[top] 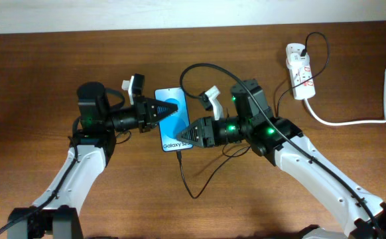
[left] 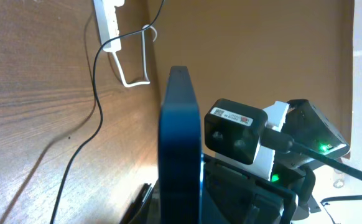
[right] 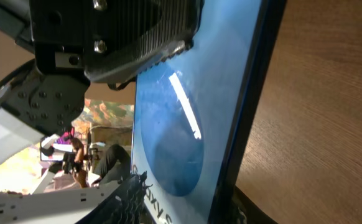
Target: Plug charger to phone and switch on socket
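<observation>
The phone (top: pixel 173 123), blue screen with dark "Galaxy" text, sits at the table's middle. My left gripper (top: pixel 166 111) is shut on its upper part from the left. My right gripper (top: pixel 184 135) is partly open at its lower part from the right. In the left wrist view the phone (left: pixel 180 143) stands edge-on between my jaws (left: pixel 180 208). In the right wrist view its screen (right: pixel 187 118) fills the space between my fingers (right: pixel 187 202). The thin black charger (top: pixel 188 182) runs from the phone's bottom edge in a loop toward the white socket (top: pixel 300 72) at the back right.
A thick white cord (top: pixel 352 121) leaves the socket toward the right edge. The socket (left: pixel 109 22) and the black cable (left: pixel 94 106) also show in the left wrist view. The charger loops on the wood (top: pixel 199 68) behind my right arm.
</observation>
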`<state>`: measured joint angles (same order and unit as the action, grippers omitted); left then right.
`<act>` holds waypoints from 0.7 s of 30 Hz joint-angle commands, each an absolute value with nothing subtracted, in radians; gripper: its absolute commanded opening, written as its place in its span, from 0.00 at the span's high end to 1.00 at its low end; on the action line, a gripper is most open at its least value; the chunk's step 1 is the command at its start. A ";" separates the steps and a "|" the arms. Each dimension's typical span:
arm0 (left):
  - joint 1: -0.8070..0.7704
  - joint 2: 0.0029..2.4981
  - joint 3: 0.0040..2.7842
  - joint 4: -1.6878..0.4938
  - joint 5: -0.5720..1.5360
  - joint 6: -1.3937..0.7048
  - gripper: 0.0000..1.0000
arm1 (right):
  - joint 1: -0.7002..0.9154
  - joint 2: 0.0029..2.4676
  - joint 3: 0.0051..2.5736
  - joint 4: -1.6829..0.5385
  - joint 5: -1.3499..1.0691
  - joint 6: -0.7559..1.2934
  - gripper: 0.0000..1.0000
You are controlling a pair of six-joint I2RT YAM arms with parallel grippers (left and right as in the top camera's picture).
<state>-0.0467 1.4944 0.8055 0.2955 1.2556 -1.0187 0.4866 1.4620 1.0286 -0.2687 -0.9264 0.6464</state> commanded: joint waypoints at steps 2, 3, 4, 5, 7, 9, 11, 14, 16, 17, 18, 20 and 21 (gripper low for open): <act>-0.046 1.485 0.800 0.343 1.243 -1.062 1.00 | 0.484 1.463 1.058 -0.274 -0.950 0.672 0.61; -0.043 1.485 0.800 0.360 1.228 -1.068 1.00 | 0.484 1.463 1.058 -0.274 -0.979 0.671 0.61; -0.037 1.485 0.800 0.371 1.209 -1.073 1.00 | 0.484 1.463 1.058 -0.274 -0.992 0.671 0.61; -0.031 1.485 0.800 0.377 1.193 -1.073 1.00 | 0.484 1.463 1.058 -0.275 -0.992 0.671 0.60; -0.010 1.485 0.800 0.393 1.151 -1.073 1.00 | 0.484 1.463 1.058 -0.284 -0.992 0.671 0.45; 0.014 1.485 0.800 0.393 1.120 -1.072 1.00 | 0.484 1.462 1.058 -0.301 -0.992 0.671 0.42; 0.043 1.485 0.800 0.392 1.113 -1.072 1.00 | 0.484 1.462 1.058 -0.312 -0.995 0.670 0.36; 0.074 1.485 0.800 0.393 1.110 -1.073 1.00 | 0.484 1.462 1.058 -0.311 -0.999 0.670 0.38; 0.078 1.485 0.800 0.392 1.110 -1.073 1.00 | 0.484 1.463 1.058 -0.311 -0.998 0.668 0.41; 0.078 1.485 0.800 0.392 1.110 -1.073 1.00 | 0.484 1.463 1.058 -0.311 -0.999 0.663 0.41; 0.078 1.485 0.800 0.392 1.110 -1.079 1.00 | 0.487 1.465 1.056 -0.310 -0.999 0.663 0.41; 0.078 1.485 0.800 0.392 1.113 -1.100 1.00 | 0.496 1.471 1.056 -0.304 -0.998 0.663 0.41; 0.078 1.485 0.800 0.392 1.114 -1.107 1.00 | 0.505 1.476 1.056 -0.291 -0.999 0.664 0.41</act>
